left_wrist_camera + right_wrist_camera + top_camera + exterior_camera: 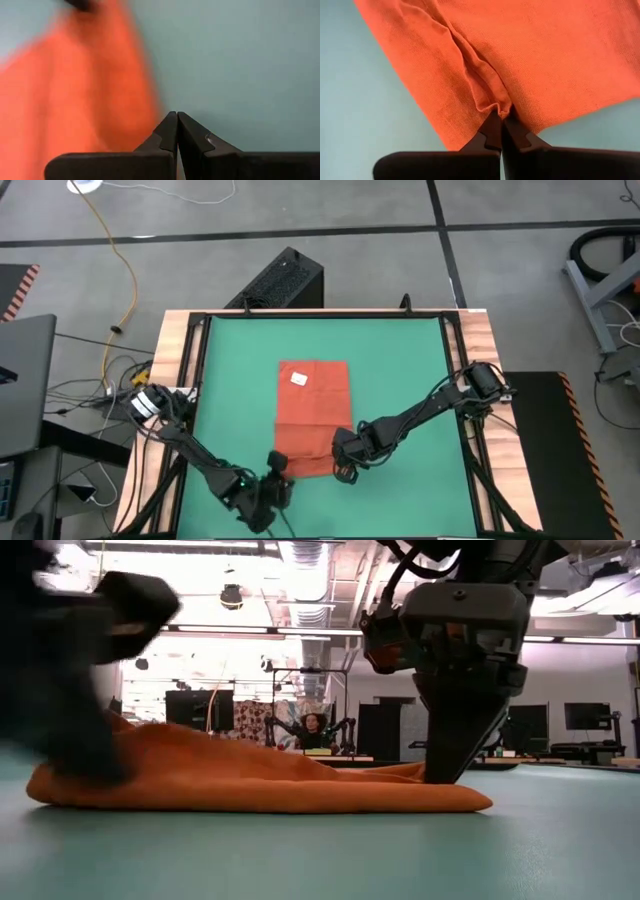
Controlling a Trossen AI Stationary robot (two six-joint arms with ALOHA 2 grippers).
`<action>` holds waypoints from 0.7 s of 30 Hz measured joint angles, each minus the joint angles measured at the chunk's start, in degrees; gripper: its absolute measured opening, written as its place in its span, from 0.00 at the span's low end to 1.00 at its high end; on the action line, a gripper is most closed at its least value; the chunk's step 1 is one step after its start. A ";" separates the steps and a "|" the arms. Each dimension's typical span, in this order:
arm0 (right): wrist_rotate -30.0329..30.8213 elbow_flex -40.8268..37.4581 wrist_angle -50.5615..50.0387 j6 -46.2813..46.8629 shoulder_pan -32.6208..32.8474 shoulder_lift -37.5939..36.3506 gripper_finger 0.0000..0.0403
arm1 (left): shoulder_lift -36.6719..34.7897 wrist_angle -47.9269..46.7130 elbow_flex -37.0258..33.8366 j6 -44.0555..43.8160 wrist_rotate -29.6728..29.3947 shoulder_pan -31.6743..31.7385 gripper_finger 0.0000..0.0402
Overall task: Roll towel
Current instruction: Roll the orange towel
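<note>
Nearest, the left gripper [277, 471] is seen at the towel's [312, 415] near left corner, fingers [167, 131] pressed together on the mat [400, 370], no cloth visibly held. Just beside, the right gripper [345, 472] is closed at the near right corner, a pinch of towel caught between its fingers [492, 127]. Farther on, the towel is laid flat mid-mat, its white tag [298, 378] near the far edge.

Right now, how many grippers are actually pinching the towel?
1 for sure: the right gripper is shut on a fold at the towel's near right corner. The left gripper is shut beside the near left corner; any grip is hidden.
</note>
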 joint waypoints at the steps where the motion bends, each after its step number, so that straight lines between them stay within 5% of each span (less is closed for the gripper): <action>1: 0.00 0.00 -0.05 -0.01 0.00 0.00 0.03 | -0.30 -0.04 0.16 -0.27 -2.46 -0.16 0.00; 10: 0.25 0.00 -0.20 -0.47 0.15 0.00 0.03 | -0.59 -6.10 0.30 -5.72 -9.51 -0.80 0.00; 21: 0.50 0.00 -0.20 0.02 0.68 0.00 0.03 | -0.57 -7.98 -3.05 -14.94 -9.92 -0.92 0.00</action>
